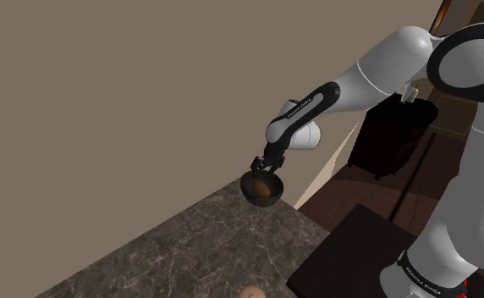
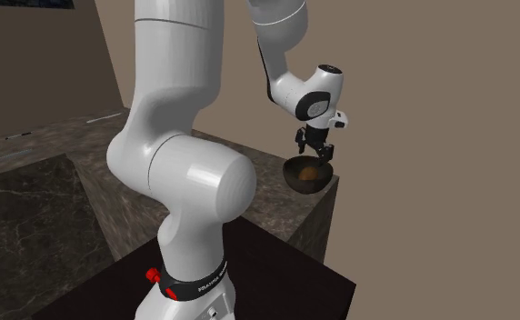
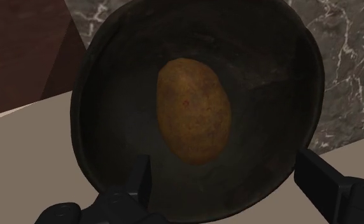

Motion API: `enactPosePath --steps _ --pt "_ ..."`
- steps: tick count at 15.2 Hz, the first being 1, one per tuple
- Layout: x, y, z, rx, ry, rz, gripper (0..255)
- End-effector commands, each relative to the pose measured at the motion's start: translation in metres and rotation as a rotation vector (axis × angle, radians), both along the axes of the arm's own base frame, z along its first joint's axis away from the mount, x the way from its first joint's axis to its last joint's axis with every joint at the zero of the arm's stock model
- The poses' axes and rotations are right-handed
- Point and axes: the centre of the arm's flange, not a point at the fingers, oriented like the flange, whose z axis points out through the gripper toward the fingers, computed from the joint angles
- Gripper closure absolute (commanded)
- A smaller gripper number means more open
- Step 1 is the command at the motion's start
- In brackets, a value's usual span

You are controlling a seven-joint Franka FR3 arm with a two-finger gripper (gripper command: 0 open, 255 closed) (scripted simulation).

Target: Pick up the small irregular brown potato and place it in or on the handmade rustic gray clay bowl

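Note:
A brown oval potato (image 3: 193,109) lies inside the dark grey bowl (image 3: 111,76), resting on its bottom. The bowl (image 1: 250,188) sits at the far corner of the marble counter, partly over the edge in the second exterior view, where the bowl (image 2: 296,179) holds the potato (image 2: 313,172). My gripper (image 1: 268,166) hangs just above the bowl's rim, pointing down. In the wrist view the gripper (image 3: 228,175) is open, and its black fingers (image 3: 141,181) stand wide apart with nothing between them. The potato (image 1: 266,191) is free of the fingers.
The dark veined marble counter (image 1: 198,254) ends at an edge right beside the bowl, with a tan wall behind. My black stand (image 1: 350,254) is at the shoulder view's lower right. A dark cabinet (image 1: 393,135) stands beyond. A small pinkish thing (image 1: 250,292) lies at the counter's near edge.

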Motion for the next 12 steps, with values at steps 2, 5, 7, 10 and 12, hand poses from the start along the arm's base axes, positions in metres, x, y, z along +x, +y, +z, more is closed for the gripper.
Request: enactPosePath --steps 2,5,7,10,12 --pt "-0.002 -0.002 0.013 0.0 0.0 0.0 0" --pt "-0.009 -0.009 0.048 0.0 0.0 0.0 0" --pt "-0.009 -0.009 0.048 0.0 0.0 0.0 0" --pt "-0.009 -0.009 0.048 0.0 0.0 0.0 0" --pt "-0.009 -0.009 0.048 0.0 0.0 0.0 0"
